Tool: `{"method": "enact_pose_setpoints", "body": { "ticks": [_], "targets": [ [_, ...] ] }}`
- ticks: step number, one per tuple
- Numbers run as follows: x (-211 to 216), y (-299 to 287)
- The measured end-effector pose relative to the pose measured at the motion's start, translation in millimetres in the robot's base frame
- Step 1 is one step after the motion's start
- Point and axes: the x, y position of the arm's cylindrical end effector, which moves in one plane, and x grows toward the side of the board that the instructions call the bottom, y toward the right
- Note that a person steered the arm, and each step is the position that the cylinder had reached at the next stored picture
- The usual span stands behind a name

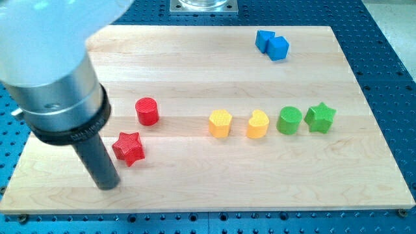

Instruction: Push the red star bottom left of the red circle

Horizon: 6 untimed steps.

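The red star (129, 148) is a chunky five-pointed block, matte red with softly ribbed sides, lying flat on the pale wooden board (195, 65) toward the view's lower left. The red circle (147, 111), a short upright cylinder of the same plastic, stands just beside it at about one o'clock, a thin gap between them. My tip (107, 185) sits at roughly seven o'clock from the star, close but apart from it; the rod is a plain smooth dark cylinder under a wide metal collar, with no claw to open or hold anything. Out at three o'clock runs a row: two yellow blocks (220, 123) (258, 124), one perhaps heart-shaped, then a green cylinder (289, 120) just beside a green star (320, 117). Two blue blocks (272, 45) touch near the top edge. Grain lines streak the board, which rests on a blue perforated table (390, 45).
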Motion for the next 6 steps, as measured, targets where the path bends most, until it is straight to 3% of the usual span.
{"method": "enact_pose_setpoints", "body": {
  "ticks": [2,4,6],
  "targets": [
    [-38.1,8.0],
    [-3.7,10.6],
    [-1.9,23.9]
  ]
}}
